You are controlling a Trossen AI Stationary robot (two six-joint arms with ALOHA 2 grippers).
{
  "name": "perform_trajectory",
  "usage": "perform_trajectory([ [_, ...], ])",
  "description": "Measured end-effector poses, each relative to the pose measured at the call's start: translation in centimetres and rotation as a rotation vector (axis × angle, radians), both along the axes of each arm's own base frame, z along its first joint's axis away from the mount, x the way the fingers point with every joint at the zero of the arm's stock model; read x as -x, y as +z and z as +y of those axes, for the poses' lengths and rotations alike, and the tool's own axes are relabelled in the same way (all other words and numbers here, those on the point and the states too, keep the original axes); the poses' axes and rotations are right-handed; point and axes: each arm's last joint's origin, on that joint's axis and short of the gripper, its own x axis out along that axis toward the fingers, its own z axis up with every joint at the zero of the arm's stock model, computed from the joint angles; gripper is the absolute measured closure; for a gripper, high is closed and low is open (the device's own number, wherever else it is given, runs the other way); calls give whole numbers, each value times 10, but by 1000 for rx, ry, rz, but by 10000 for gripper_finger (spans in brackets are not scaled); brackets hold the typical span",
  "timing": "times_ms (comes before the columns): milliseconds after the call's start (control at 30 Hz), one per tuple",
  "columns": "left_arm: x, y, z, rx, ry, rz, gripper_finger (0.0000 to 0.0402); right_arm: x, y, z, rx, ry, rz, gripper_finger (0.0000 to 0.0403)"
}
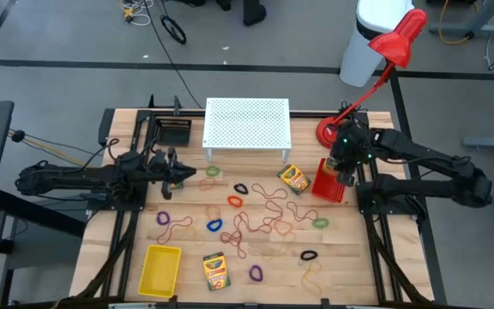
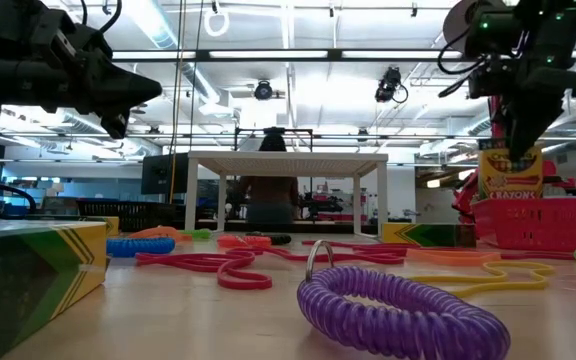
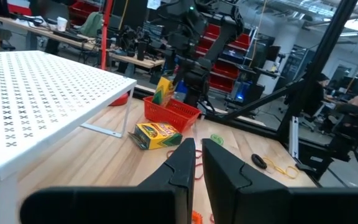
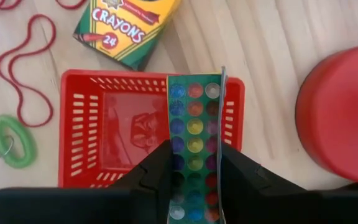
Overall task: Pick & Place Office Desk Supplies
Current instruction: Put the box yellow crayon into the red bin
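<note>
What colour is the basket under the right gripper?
Red: the basket with slotted walls shows best in the right wrist view, below the right gripper.

Crayon boxes, coil loops and rubber bands spread over the table.

One crayon box stands upright over the red basket, pinched by the right gripper. A second box lies flat just beside the basket, a third near the yellow tray. Purple, green, blue, orange and black loops and reddish rubber bands lie scattered between.
</note>
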Motion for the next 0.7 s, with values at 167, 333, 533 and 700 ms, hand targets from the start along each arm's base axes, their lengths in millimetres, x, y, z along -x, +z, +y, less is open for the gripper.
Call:
perform_trajectory([
  [167,0,0,-1,0,-26,0,367,3,-2,-6,10,0,3,295],
  [333,0,0,-1,0,-26,0,367,7,-8,-13,1,-21,32,295],
  [533,0,0,-1,4,-26,0,367,4,-18,-17,-26,1,55,295],
  [700,0,0,-1,6,-26,0,367,2,-20,-19,-31,3,65,295],
])
